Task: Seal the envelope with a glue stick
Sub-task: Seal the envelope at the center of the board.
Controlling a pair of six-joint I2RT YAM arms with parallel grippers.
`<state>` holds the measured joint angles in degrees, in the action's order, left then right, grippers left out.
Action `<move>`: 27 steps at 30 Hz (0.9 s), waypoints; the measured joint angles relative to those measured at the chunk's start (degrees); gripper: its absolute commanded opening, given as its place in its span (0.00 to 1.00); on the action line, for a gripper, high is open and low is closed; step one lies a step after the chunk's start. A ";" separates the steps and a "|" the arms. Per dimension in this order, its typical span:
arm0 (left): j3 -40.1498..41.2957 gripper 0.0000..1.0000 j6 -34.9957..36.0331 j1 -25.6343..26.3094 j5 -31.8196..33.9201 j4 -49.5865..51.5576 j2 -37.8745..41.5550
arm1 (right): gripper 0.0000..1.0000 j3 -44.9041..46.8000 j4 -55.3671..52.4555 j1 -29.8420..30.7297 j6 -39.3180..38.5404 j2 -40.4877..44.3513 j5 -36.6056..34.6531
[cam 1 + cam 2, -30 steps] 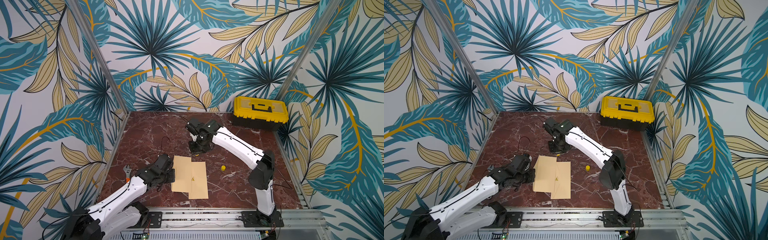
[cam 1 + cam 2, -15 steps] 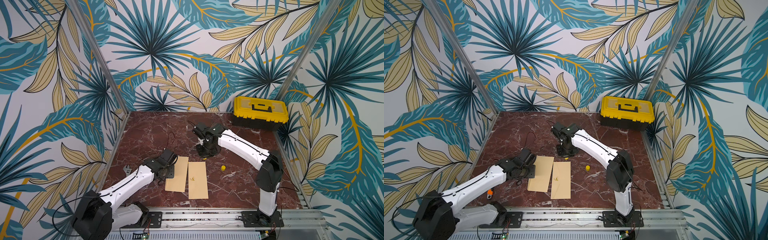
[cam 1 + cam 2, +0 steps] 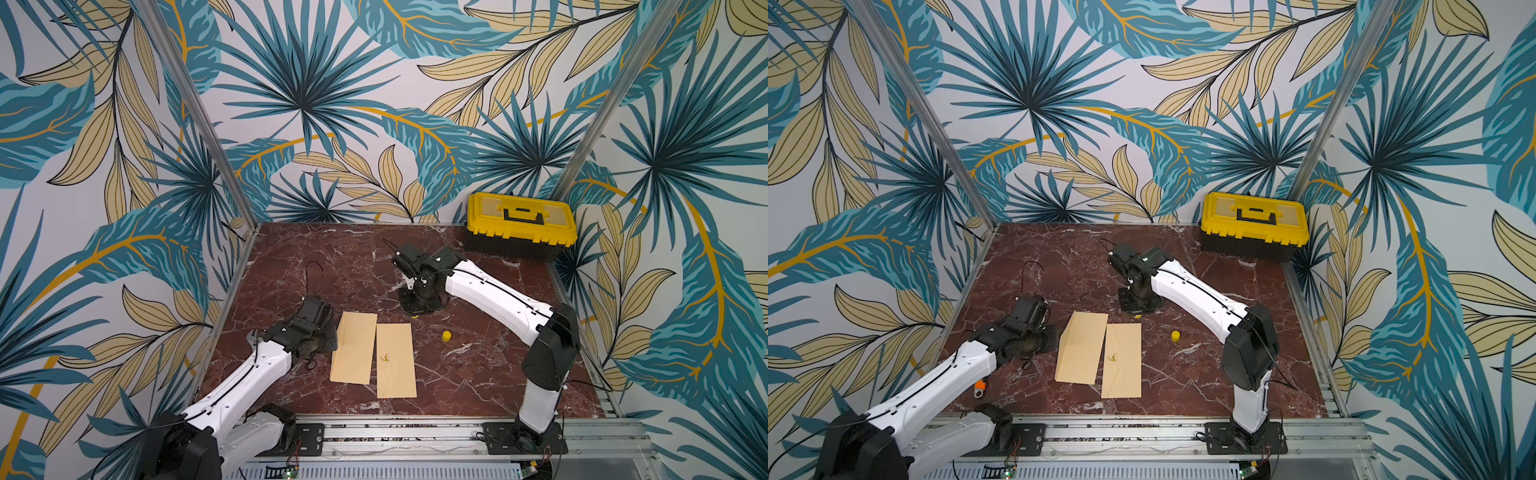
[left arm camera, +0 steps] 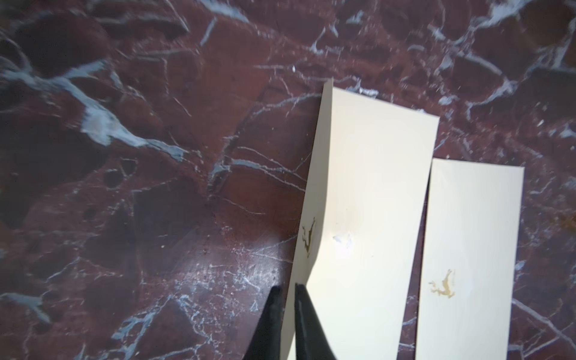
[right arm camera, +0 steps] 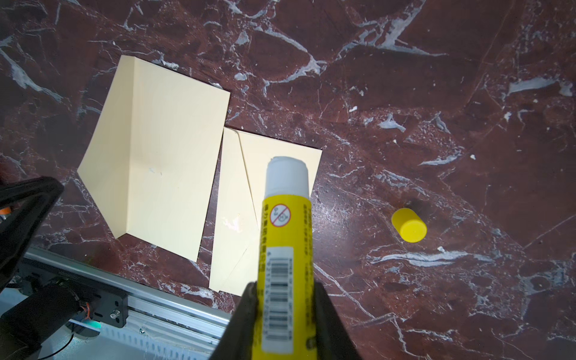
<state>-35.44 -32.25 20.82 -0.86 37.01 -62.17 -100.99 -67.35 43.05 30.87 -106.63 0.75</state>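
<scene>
Near the front of the red marble surface (image 3: 478, 374), the left gripper (image 4: 286, 288) brings its empty fingers together near the raised left edge of the left envelope (image 3: 353, 353). That envelope lies just beside the glue-smeared right envelope (image 3: 399, 374). Farther back sits the loose yellow cap (image 3: 446, 336); beyond it the right gripper (image 5: 285, 286) clenches the uncapped glue stick (image 5: 286, 249) above the surface, and a toolbox (image 3: 521, 220) fills the far right corner.
</scene>
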 measured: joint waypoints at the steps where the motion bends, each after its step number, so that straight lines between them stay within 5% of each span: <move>1: 0.70 0.09 -0.11 -0.57 -1.60 -0.79 -0.85 | 0.00 0.00 0.00 0.00 0.00 0.00 -0.11; 9: 0.85 0.07 0.85 -1.79 -10.56 -4.87 -8.17 | 0.00 0.61 -0.24 0.00 0.00 0.70 -0.55; 27: -2.67 0.04 2.23 0.98 -13.86 -6.86 -13.14 | 0.00 0.72 -0.68 0.00 0.00 1.25 -0.76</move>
<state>-38.11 -30.02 21.80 -14.72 30.15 -75.31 -100.27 -68.03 43.05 30.87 -105.38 -0.01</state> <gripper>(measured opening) 0.049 0.269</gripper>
